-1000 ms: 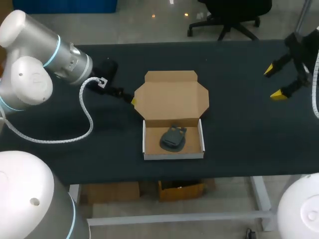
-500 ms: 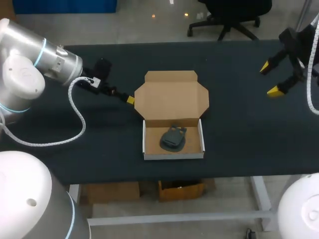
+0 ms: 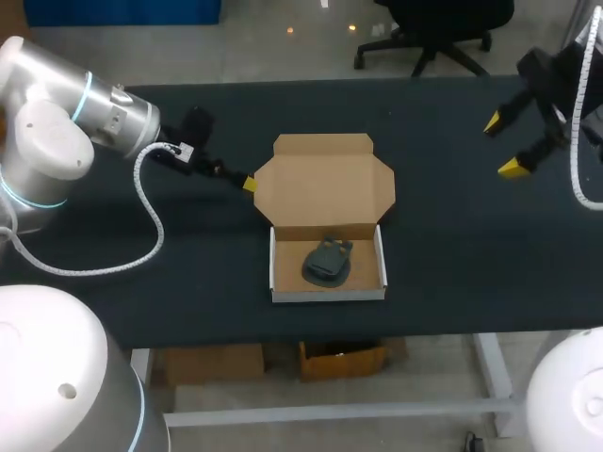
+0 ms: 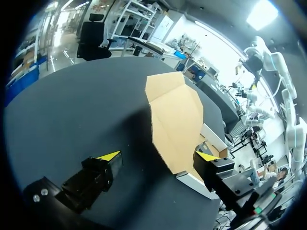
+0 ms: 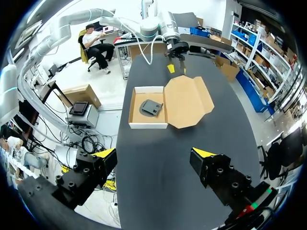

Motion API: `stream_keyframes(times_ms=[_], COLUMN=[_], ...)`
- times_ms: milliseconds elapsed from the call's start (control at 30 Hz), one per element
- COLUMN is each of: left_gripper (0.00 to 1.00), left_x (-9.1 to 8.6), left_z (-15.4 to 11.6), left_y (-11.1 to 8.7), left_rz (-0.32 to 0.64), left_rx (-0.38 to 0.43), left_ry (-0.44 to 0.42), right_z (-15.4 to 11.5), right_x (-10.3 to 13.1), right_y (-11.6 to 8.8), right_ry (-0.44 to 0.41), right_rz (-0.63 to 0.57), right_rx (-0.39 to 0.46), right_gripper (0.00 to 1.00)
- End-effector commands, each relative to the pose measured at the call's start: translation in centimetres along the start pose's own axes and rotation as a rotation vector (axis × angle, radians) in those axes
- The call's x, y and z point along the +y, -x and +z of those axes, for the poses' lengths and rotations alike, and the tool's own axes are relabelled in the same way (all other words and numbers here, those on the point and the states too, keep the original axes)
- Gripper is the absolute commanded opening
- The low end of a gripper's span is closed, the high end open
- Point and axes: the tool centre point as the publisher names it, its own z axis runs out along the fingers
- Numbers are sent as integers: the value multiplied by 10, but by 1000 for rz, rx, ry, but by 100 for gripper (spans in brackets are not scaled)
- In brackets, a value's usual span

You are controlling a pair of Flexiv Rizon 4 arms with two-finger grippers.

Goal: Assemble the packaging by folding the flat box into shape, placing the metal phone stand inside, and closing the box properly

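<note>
Box (image 3: 328, 293) sits open in the middle of the table (image 3: 452, 245), lid (image 3: 325, 184) flat, phone stand (image 3: 328, 261) inside. Left gripper (image 4: 158, 155) fingers spread at the lid's edge; right gripper (image 3: 502, 145) fingers spread, well apart.

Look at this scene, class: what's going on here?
Two robot arms are packing a box. The metal phone stand already lies inside it, while the brown lid lies flat open on the table. The left gripper is open at the lid's left edge, holding nothing. The right gripper hangs open at the far right, away from the box. Closing is not yet done.
</note>
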Motion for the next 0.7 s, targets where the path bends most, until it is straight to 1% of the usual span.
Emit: stream_keyframes(times_ms=[33, 100, 133, 200, 233, 300, 333, 400, 433, 467, 500, 533, 600, 633, 700], left_gripper=[100, 100, 100, 100, 100, 90, 83, 71, 68, 60, 56, 56, 59, 56, 54], left_x=[-3, -4, -4, -5, -6, -7, -8, -9, -10, -11, -12, -12, -13, -13, -13], left_z=[8, 10, 12, 16, 18, 21, 23, 26, 28, 29, 30, 31, 33, 34, 37], left_y=[14, 13, 13, 12, 11, 9, 9, 6, 5, 3, 2, 1, -1, -2, -4], left_rz=[9, 9, 12, 11, 12, 9, 7, 10, 12, 13, 14, 16, 16, 14, 13], left_rx=[84, 88, 109, 117, 135, 140, 157, 170, 182, 185, 193, 207, 231, 250, 261], left_ry=[-14, -13, -13, -7, -12, -12, -18, -23, -27, -28, -33, -39, -51, -56, -57], right_z=[-3, -3, -3, -2, -1, 0, 1, 2, 2, 3, 3, 3, 3, 4, 4], right_x=[1, 2, 3, 5, 6, 8, 9, 10, 10, 11, 11, 11, 12, 12, 12], right_y=[3, 5, 5, 7, 7, 9, 9, 11, 11, 12, 12, 13, 14, 14, 15], right_ry=[-1, -7, -11, -21, -24, -33, -37, -42, -44, -45, -47, -47, -55, -56, -60], right_rz=[-3, 1, 3, 3, 2, -1, -2, -2, -2, -2, -2, -1, 1, 1, 1], right_rx=[10, 11, 14, 18, 21, 25, 26, 28, 30, 30, 30, 30, 30, 31, 32], right_gripper=[100, 100, 100, 100, 100, 100, 100, 100, 100, 100, 100, 100, 100, 100, 100])
